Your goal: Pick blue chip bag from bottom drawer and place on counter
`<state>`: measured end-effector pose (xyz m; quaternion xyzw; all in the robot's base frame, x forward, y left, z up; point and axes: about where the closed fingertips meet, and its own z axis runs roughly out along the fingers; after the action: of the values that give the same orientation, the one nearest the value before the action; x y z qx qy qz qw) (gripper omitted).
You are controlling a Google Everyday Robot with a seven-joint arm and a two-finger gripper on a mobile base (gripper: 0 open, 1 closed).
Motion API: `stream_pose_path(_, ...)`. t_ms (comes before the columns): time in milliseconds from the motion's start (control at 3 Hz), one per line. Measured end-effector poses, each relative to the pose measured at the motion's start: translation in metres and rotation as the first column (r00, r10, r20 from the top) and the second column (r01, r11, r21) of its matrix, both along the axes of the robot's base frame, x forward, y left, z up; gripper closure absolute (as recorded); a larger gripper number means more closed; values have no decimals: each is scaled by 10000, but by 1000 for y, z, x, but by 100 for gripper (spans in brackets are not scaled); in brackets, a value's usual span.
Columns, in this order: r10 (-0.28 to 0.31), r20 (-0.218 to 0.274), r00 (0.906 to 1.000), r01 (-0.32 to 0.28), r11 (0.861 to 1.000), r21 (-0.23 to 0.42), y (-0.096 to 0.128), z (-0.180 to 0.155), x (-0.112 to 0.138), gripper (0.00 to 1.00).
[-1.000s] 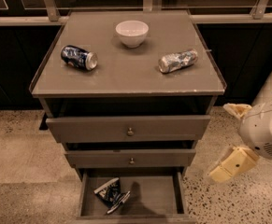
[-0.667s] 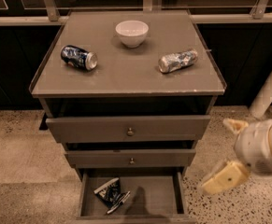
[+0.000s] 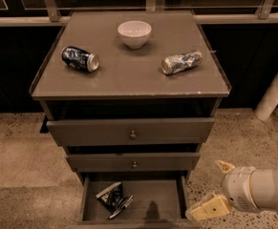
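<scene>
Progress at this moment: opening stage, with no grasp made. The blue chip bag (image 3: pixel 111 195) lay crumpled on the floor of the bottom drawer (image 3: pixel 163 200), left of centre at the lower edge of the frame. The drawer stood pulled out, so the bag was open to reach from above. The gripper (image 3: pixel 205 189) hung at the lower right of the frame, outside the drawer's right wall and well apart from the bag. Its two cream fingers (image 3: pixel 209 208) were spread wide, with nothing between them. The counter (image 3: pixel 133 75), in the upper half of the frame, carried a white bowl (image 3: pixel 134 33) at the back, a dark blue soda can (image 3: pixel 80 59) at the left and a crushed silver can (image 3: pixel 181 62) at the right. Bare surface showed along its front. By my judgement the whole job remained: reaching into the drawer, closing on the bag, lifting it out and setting it on the counter.
</scene>
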<state>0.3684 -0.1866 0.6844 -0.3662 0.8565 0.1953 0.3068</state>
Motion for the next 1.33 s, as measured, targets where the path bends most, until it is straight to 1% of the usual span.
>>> stream_pose_path(333,-6,-115,9999,7,9999,114,0,-7,0,0)
stream_pose_path(667,-513,-557,9971,565,9937,963,-1,-31,-7,0)
stream_pose_path(1000,-641,-795,9948,783,9784,1914,16,-83,-9,0)
stream_pose_path(1333,-668,-849,9941,837,9732,2142,31,-136,6,0)
